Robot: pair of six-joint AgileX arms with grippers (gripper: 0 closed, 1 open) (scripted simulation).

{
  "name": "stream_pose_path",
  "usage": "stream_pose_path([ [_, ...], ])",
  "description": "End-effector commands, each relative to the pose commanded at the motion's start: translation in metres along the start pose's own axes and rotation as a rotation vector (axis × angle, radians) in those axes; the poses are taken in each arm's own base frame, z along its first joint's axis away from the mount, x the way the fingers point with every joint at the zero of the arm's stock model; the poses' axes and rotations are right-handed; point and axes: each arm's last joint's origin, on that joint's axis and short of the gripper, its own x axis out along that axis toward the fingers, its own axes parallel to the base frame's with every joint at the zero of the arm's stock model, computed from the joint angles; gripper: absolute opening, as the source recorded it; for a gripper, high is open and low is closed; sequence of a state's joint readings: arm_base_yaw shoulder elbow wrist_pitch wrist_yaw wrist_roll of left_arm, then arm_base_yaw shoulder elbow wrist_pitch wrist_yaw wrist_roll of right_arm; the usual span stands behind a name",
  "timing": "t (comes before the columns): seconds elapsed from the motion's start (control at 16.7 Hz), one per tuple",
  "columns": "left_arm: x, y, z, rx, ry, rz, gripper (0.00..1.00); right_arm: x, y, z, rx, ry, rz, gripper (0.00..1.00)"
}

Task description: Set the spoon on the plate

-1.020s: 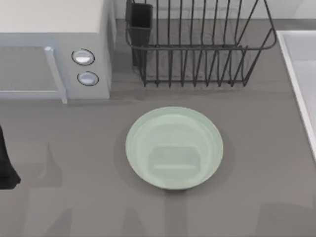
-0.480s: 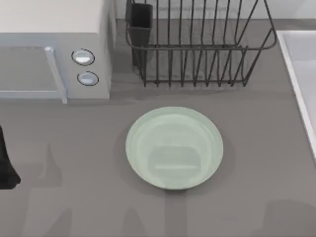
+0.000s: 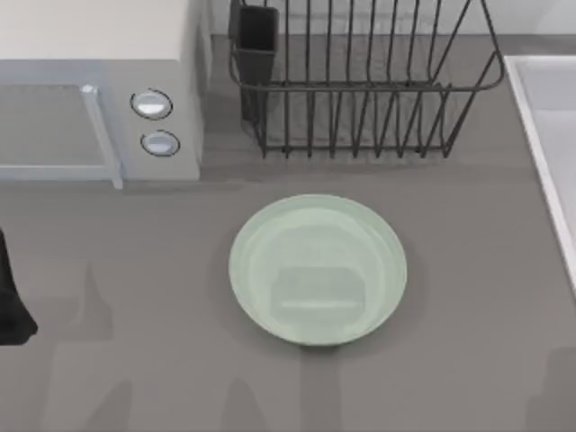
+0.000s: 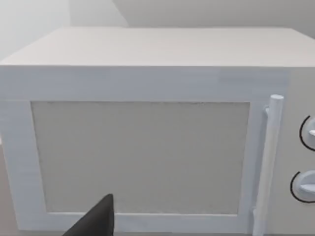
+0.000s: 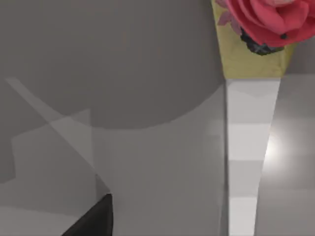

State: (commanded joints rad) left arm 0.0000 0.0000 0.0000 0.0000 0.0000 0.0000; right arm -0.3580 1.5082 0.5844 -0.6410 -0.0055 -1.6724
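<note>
Lying bare: plate [image 3: 317, 269] | right wrist: sink edge | claws' grip: cannot tell

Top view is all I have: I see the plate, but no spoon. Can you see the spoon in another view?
Observer: No. The right wrist view shows no spoon: it shows the sink's pale edge, with a red flower at the end and grey table beside it.
Operator: And the left arm at my left edge, what does its camera face?
Observer: The left wrist view looks straight at the microwave door, with its vertical door handle next to the knobs.
</note>
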Motion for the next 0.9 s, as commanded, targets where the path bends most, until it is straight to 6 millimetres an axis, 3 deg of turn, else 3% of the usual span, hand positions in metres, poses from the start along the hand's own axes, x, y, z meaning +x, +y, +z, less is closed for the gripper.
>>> stream_pose_path([
  [0.12, 0.0, 0.0, 0.0, 0.0, 0.0, 0.0, 1.0, 0.0099, 0.0029, 0.0003, 0.0, -0.001, 0.006, 1.0],
  [0.36, 0.0, 0.0, 0.0, 0.0, 0.0, 0.0, 1.0, 0.0116, 0.0035, 0.0003, 0.0, -0.001, 0.006, 1.0],
  [0.9, 0.0, 0.0, 0.0, 0.0, 0.0, 0.0, 1.0, 0.0116, 0.0035, 0.0003, 0.0, -0.001, 0.006, 0.32],
])
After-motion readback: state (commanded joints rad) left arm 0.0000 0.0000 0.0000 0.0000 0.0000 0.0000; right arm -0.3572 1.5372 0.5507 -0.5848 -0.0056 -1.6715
